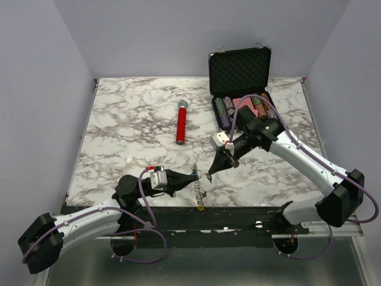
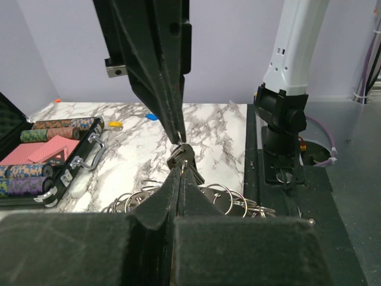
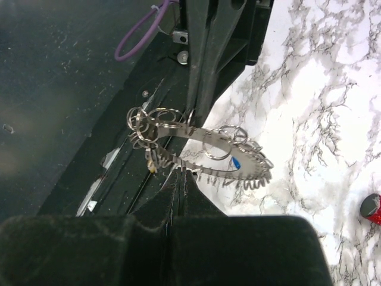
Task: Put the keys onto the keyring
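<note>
Keyring (image 3: 184, 133) is pinched by the closed left hand (image 1: 191, 175), a key (image 2: 180, 157) seemingly by the closed right hand (image 1: 209, 176); the ring must be held steady.

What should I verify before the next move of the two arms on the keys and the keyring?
1. The left end effector is shut: ok.
2. The right end effector is shut: ok.
3. Both tips are close together at the keyring: ok.
4. A dark key sits between the two tips. Firmly gripped, and by which tip: cannot tell.
5. That key is already threaded on the keyring: cannot tell.
6. The red microphone and the chip case lie well apart from the working spot: ok.
</note>
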### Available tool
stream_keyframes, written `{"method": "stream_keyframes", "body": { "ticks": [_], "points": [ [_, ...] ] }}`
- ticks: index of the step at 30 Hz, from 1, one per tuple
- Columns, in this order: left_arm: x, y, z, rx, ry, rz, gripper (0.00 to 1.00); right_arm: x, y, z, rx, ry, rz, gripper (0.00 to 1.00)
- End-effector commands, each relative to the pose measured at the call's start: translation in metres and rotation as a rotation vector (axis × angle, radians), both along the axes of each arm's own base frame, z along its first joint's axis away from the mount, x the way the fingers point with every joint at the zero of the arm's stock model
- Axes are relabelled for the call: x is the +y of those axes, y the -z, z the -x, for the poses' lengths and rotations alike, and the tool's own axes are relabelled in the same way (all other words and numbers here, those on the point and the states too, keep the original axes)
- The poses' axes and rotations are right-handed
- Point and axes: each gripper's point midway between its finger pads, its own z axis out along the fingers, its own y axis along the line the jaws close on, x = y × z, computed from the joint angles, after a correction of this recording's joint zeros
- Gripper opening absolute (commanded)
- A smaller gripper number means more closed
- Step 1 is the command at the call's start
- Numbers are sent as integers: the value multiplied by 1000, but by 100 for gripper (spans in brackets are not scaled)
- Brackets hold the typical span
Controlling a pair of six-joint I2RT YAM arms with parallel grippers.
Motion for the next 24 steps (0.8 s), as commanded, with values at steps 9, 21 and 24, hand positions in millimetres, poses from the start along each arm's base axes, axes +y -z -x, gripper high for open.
{"method": "stream_keyframes", "body": {
  "ticks": [9, 21, 24],
  "points": [
    [-6, -21, -5, -20, 1, 48, 0, 8, -7, -11, -5, 38, 17, 0],
    [-8, -24, -13, 26, -24, 69, 0, 12, -1, -13, 13, 63, 37, 0],
    [-9, -25, -15, 37, -25, 78, 0, 12, -1, -14, 18, 72, 43, 0]
  ]
}}
